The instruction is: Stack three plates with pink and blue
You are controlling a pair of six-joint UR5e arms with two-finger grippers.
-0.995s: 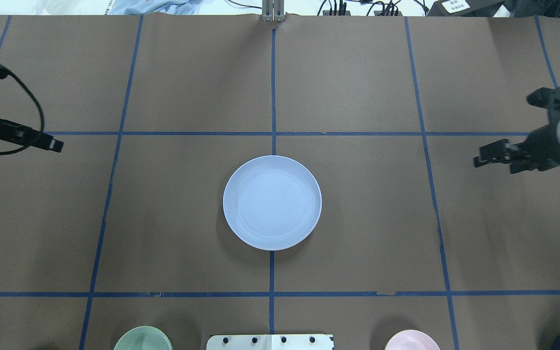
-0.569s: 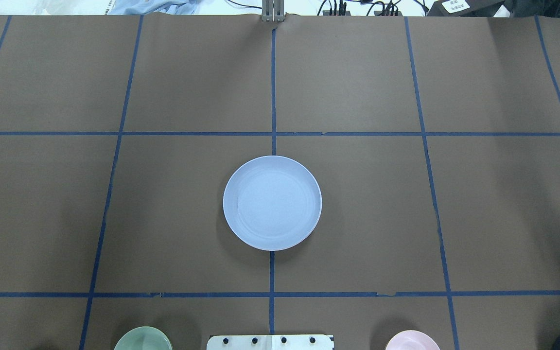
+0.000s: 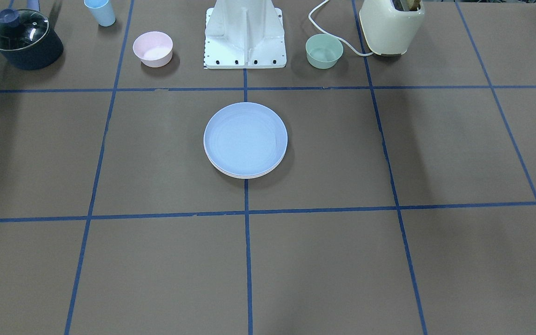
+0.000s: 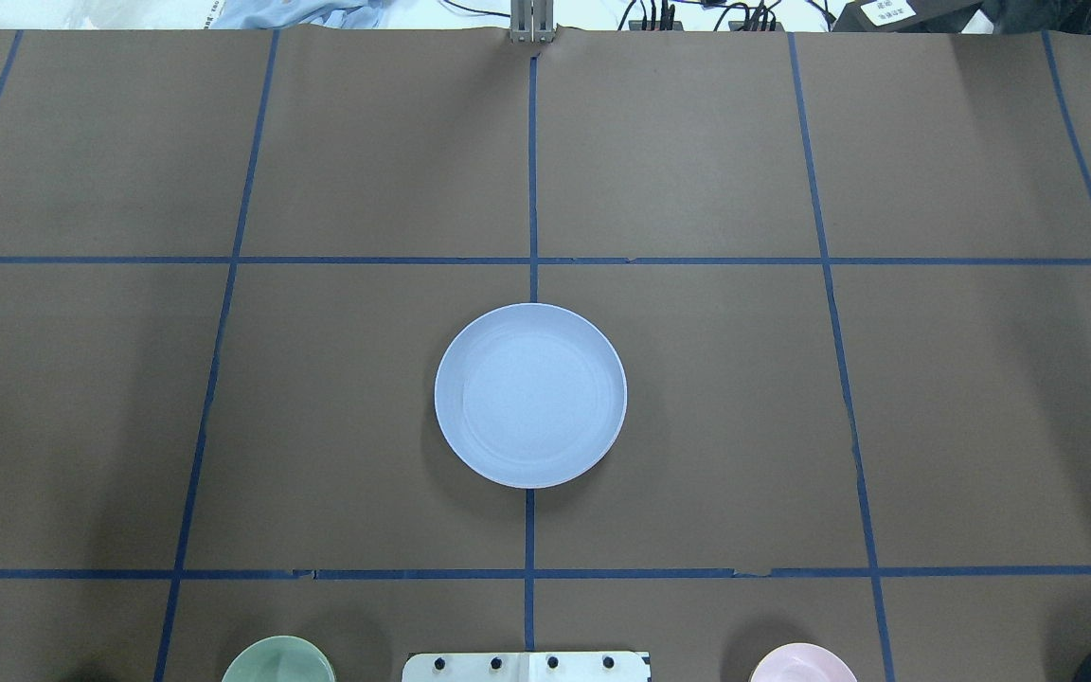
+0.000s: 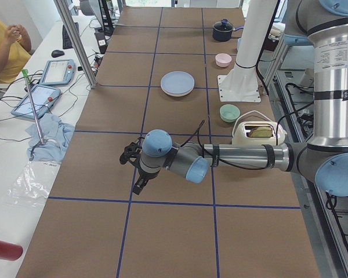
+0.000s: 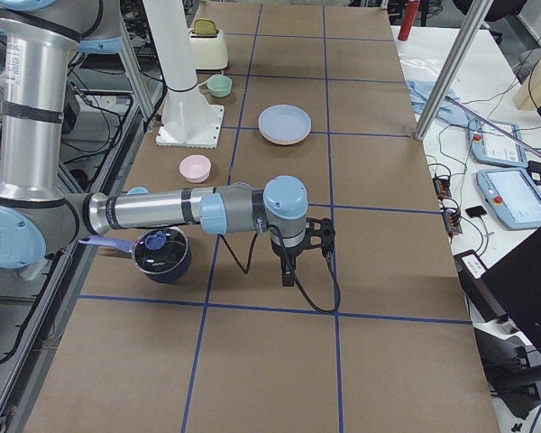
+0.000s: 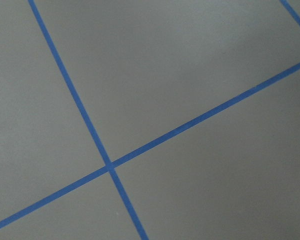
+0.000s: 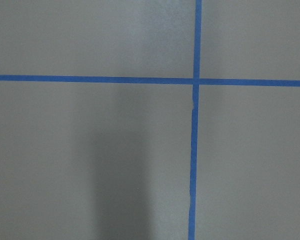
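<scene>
You have the plates point(image 3: 245, 138) nested in one pile at the middle of the table point(image 3: 110, 153), with the blue one on top, sitting across the centre line of tape point(image 4: 533, 170). They look light, stiff and matte, so they probably won't slip much between the pads. They are shallow, though, and the raised rim is the only real place to take hold. Because they sit so tightly together, a pinch on the top rim could easily catch the one beneath.

From overhead you see only blue. The front view shows pale rims peeking out under the near edge, but you can't firmly sort pink from cream there, nor tell how squarely they are centred.

The left gripper point(image 5: 140, 184) and the right gripper point(image 6: 288, 271) hang over bare table, well apart from the pile. Each shows only in a side view, too small to tell whether the fingers are spread or pressed together. Both wrist cameras show nothing but brown paper and tape.
</scene>
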